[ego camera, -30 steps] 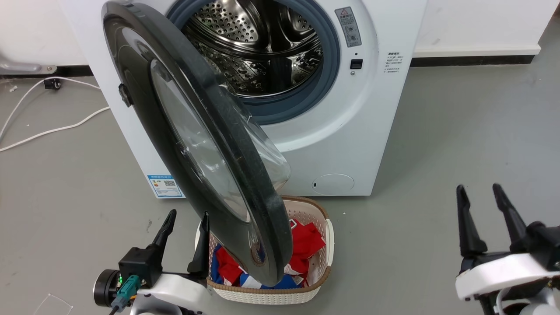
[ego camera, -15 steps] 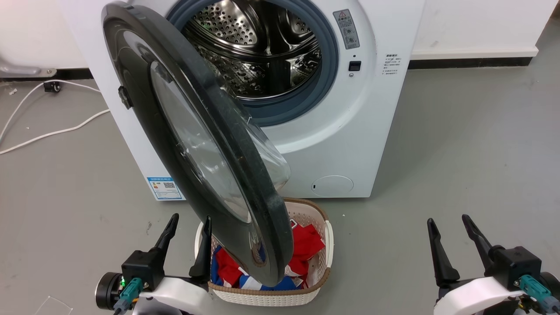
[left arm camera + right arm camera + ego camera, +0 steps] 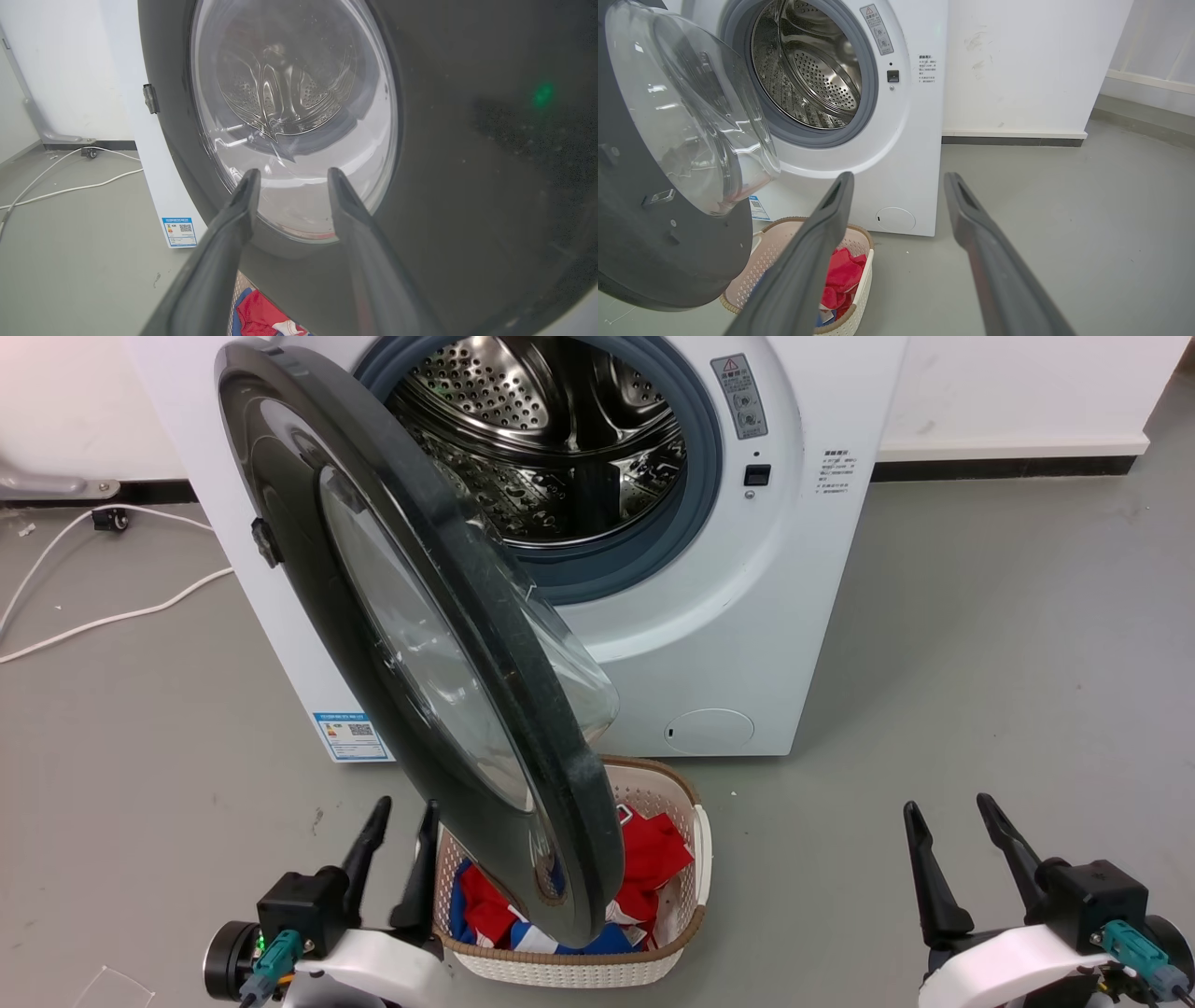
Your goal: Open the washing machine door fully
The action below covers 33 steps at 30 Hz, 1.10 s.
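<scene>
The washing machine door (image 3: 373, 644), black with a bulging glass window, stands swung out from the white machine (image 3: 822, 569) towards me, its free edge low over a basket. My left gripper (image 3: 406, 807) is open beside the door's lower outer face. In the left wrist view its fingers (image 3: 292, 172) point at the window, with the door (image 3: 467, 163) close ahead; I cannot tell whether they touch it. My right gripper (image 3: 946, 805) is open and empty at the lower right, far from the door. From the right gripper (image 3: 899, 176) I see the door's inner side (image 3: 668, 252).
A pale laundry basket (image 3: 653, 971) with red and blue clothes sits on the floor under the door's edge, also seen from the right wrist (image 3: 866, 242). The steel drum (image 3: 560, 439) is exposed. White cables (image 3: 112, 613) lie on the grey floor at the left.
My right gripper has dropped lower and moved left in the head view, then settled. My left gripper's fingers have narrowed a little. The door has not moved.
</scene>
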Tool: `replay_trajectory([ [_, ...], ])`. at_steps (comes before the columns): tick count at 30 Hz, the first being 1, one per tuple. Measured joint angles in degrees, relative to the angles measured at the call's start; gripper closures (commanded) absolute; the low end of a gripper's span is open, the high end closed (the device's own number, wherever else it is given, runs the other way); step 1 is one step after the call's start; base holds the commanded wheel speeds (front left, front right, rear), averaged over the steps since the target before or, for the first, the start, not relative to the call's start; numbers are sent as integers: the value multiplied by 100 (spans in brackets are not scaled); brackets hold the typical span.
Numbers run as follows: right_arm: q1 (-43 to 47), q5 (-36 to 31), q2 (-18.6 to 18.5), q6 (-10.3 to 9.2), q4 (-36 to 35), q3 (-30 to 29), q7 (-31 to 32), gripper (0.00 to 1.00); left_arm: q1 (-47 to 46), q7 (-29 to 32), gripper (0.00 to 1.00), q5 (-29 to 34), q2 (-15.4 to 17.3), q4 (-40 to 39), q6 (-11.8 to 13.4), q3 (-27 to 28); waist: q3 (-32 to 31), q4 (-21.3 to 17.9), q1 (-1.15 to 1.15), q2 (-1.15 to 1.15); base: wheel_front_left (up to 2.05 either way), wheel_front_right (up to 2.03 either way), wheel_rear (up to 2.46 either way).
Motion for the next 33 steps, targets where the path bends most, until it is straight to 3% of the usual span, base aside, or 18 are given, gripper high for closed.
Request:
replay_trajectory([
  [8,-20,57,1,0,59,-21,-49,0,-2,48,100,-126,14,27,-15,3,15,26,0,0,0,0,0],
  [14,-70,63,1,0,82,-75,-58,0,-89,138,100,-237,48,-412,78,115,31,85,0,0,0,0,0],
  [17,-70,56,1,0,82,-114,-102,0,-203,178,100,-147,157,-1215,274,226,35,141,0,0,0,0,0],
  [23,-66,63,2,0,69,-185,-100,0,-385,241,100,-71,174,-2442,420,254,31,223,0,0,0,0,0],
  [28,-51,37,3,0,33,-278,-58,0,-659,417,100,2,172,-3299,411,85,13,276,0,0,0,0,0],
  [33,-36,21,4,0,-31,-322,-42,0,-1044,847,100,0,91,-3895,168,-517,8,255,0,0,0,0,0],
])
